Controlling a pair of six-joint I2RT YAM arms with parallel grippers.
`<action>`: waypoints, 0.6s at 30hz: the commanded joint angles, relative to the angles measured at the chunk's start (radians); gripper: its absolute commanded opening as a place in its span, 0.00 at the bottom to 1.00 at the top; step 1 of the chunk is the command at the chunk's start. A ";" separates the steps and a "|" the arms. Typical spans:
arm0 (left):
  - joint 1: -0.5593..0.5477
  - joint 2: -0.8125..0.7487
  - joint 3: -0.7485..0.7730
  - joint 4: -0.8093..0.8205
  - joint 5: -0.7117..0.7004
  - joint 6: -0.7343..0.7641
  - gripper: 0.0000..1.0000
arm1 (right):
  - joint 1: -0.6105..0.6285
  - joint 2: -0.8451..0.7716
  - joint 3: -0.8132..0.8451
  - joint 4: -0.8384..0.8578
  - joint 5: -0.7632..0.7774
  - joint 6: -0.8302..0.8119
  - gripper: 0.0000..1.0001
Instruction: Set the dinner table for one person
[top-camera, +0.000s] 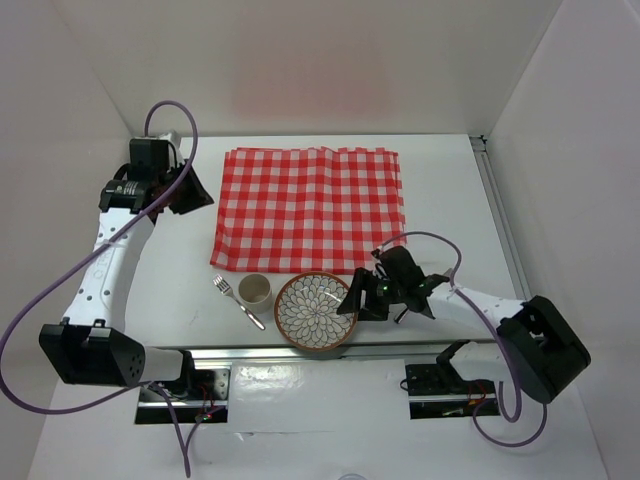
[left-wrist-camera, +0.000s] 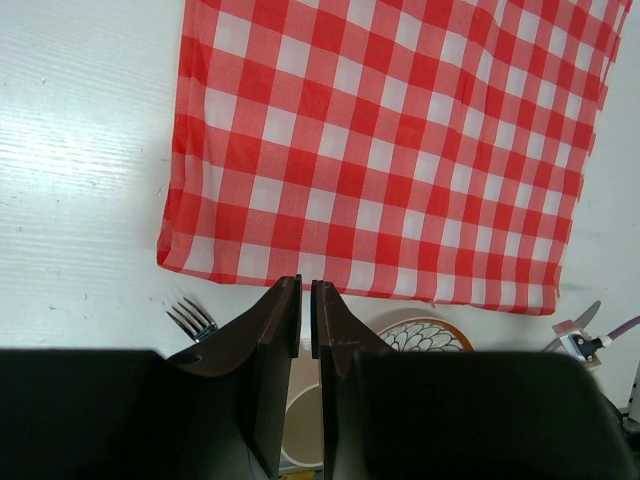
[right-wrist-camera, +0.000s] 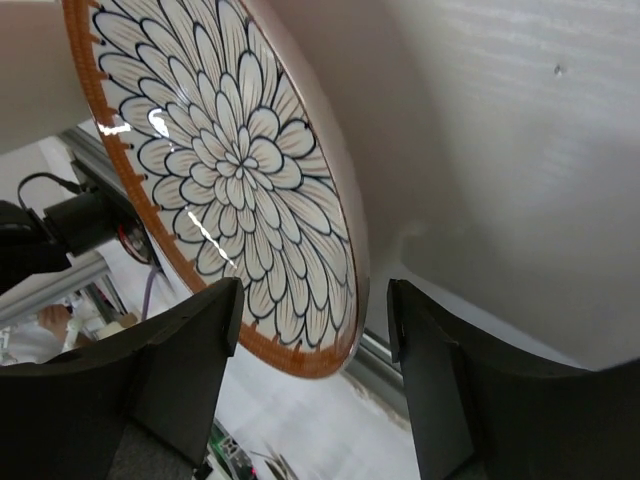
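Cloth (top-camera: 310, 208) spread, nothing on it. The right end effector (right-wrist-camera: 312, 290), apart, straddles the plate (right-wrist-camera: 240, 160) rim; cup (top-camera: 255, 290), fork (top-camera: 238, 302) beyond; left end effector (left-wrist-camera: 306, 290) together.

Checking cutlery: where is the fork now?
In the top view, the fork lies on the dinner table near its front edge, just left of the cup, with the plate further right.

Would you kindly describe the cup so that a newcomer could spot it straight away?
Start at the red-and-white checked cloth on the white table. Just off its near edge stands a small cup, between the fork and the flowered plate. It alone is plain beige.
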 joint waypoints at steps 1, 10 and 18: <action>0.001 -0.028 0.007 0.009 0.015 0.025 0.28 | 0.010 0.022 -0.031 0.240 0.019 0.065 0.69; 0.001 -0.007 0.016 0.009 0.044 0.025 0.28 | 0.039 0.151 -0.003 0.250 0.076 0.068 0.38; 0.001 0.002 0.035 0.000 0.025 0.025 0.28 | 0.039 0.013 0.036 0.039 0.160 0.036 0.00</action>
